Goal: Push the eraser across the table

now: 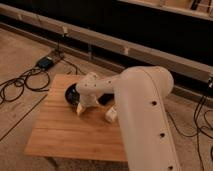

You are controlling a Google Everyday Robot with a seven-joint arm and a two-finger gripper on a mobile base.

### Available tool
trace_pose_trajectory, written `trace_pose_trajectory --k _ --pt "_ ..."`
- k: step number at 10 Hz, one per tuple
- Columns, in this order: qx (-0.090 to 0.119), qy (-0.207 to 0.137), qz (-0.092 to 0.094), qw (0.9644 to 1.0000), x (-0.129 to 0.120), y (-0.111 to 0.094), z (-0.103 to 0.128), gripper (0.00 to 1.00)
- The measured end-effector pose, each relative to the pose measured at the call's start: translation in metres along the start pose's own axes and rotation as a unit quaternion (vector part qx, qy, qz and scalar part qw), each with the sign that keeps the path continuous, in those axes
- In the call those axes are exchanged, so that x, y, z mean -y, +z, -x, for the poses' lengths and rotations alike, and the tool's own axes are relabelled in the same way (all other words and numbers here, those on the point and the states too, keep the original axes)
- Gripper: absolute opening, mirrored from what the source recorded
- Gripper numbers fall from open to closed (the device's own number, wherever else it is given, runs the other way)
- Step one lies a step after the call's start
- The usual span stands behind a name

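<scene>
Eraser [104,99] lies on the table [65,140] just beside the end effector [84,104].

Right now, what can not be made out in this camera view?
Camera view:
- Small flat black eraser: partly hidden behind the white arm.
- Light wooden plank table: right end hidden by the arm.

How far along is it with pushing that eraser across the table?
Early. Done: the gripper is down at the table, between bowl and eraser. In hand: apparently pushing the eraser. Left: seemingly the rest of the push; the eraser sits mid-table.
</scene>
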Motion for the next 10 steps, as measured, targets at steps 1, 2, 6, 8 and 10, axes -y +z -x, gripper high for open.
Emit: trace_pose_trajectory --k 1,2,6,8,10 --pt "0.001 -0.001 -0.004 1.0 0.002 -0.001 0.001 0.75" --pt "0.003 0.0 -0.007 1.0 0.004 -0.002 0.002 0.75" --pt "0.008 0.003 -0.019 0.9998 0.014 -0.003 0.004 0.75" --pt "0.01 0.003 -0.028 0.9996 0.022 -0.003 0.006 0.75" --pt "0.011 -0.001 -0.036 0.9993 0.031 -0.002 0.008 0.75"
